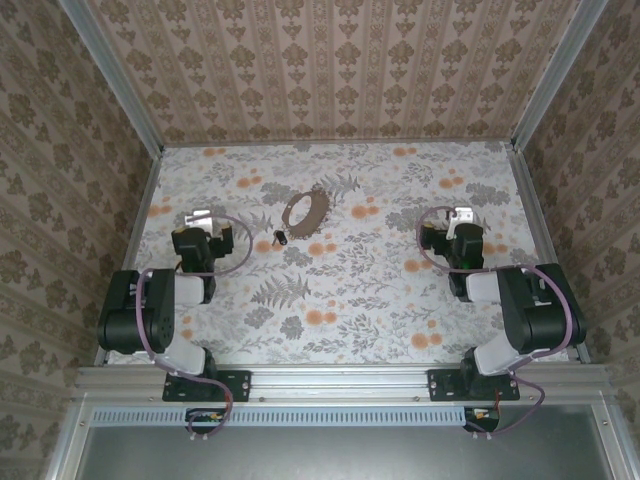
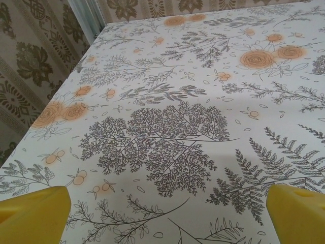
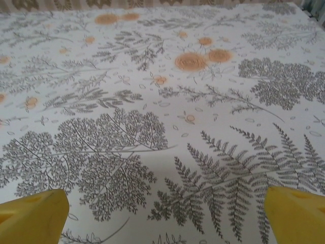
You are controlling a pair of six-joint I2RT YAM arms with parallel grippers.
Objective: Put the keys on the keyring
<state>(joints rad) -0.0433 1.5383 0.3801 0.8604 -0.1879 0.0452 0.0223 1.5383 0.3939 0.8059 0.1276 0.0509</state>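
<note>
Two arms in the top view, folded low at the near edge of the flowered table (image 1: 350, 300), with the left gripper (image 1: 200, 217) toward the left side and the right gripper (image 1: 462, 214) toward the right, well apart from each other. Between them, nearer the left one and on the far half of the cloth, the keyring (image 1: 290, 214), flat on the table and touched by neither gripper. Just beside its near-left rim, a small dark key (image 1: 279, 238), outside the hoop; whether touching it or a little apart, impossible to tell. Next, the left wrist view: left gripper (image 2: 162, 216) spread wide, yellow fingers (image 2: 33, 213) at the two bottom corners, bare fern-and-rose cloth between them, nothing held. Last, the right wrist view: right gripper (image 3: 162, 216) likewise wide apart, one yellow fingertip (image 3: 30, 216) at each lower corner, patterned cloth in the gap, nothing gripped.
</note>
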